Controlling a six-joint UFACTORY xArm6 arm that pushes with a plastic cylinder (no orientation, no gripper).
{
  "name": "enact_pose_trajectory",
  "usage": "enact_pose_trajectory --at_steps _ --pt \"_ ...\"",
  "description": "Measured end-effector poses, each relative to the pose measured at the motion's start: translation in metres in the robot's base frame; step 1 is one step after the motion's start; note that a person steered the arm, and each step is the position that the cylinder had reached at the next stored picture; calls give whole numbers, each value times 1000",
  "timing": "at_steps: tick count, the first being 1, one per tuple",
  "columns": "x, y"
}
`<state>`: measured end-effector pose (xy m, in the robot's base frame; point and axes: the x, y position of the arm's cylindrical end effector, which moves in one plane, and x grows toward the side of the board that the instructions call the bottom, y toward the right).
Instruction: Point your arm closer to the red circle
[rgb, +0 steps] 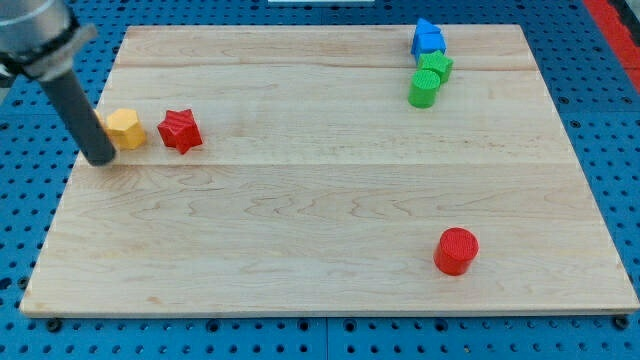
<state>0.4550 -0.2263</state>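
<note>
The red circle (456, 250) is a short red cylinder standing near the view's bottom right of the wooden board (320, 270). My tip (101, 160) rests on the board at the view's far left, just left of a yellow block (125, 128) and far from the red circle. The dark rod slants up to the view's top left corner. A red star-shaped block (180, 130) sits just right of the yellow block.
At the view's top right stand a blue block (428, 38), a green star-shaped block (436, 66) below it, and a green cylinder (423, 89) below that, close together. A blue perforated table surrounds the board.
</note>
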Motion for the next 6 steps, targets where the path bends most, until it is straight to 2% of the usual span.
enact_pose_trajectory --at_steps 1,3,4,5,6 --pt "49 115" --pt "43 365" --pt "70 474" --pt "145 501" --pt "156 424"
